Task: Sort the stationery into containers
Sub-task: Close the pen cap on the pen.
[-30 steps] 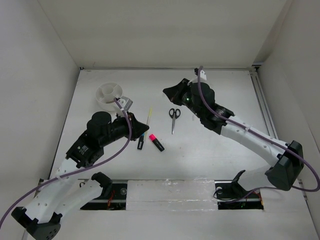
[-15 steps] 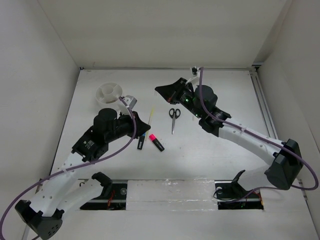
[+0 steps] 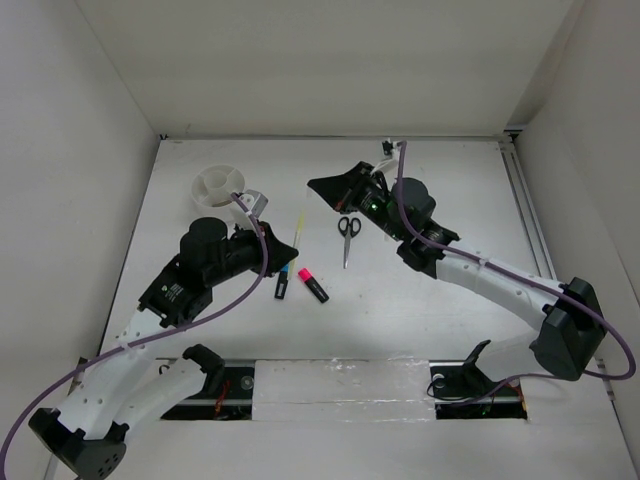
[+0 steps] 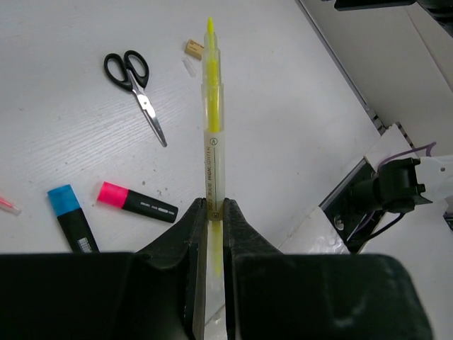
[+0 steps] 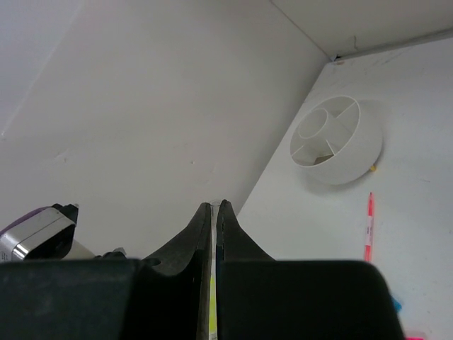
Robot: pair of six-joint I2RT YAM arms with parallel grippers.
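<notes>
One thin yellow pen [image 4: 212, 142], clamped in the left gripper [image 4: 212, 207].
The pen sticks straight out from between that gripper's closed fingers, over the table [image 3: 450, 180], tip toward the tiny tan block [image 4: 194, 49]. Near it lie the pink-capped highlighter [image 4: 134, 203] and the blue-capped highlighter [image 4: 73, 219], with the black-handled scissors [image 4: 134, 85] further off. The pink pen [image 5: 368, 228] lies near the round white divided bowl [image 5: 357, 152]. The right gripper [image 3: 320, 186] hangs near the scissors, fingers pressed together, with a small clear piece held at their tips.
</notes>
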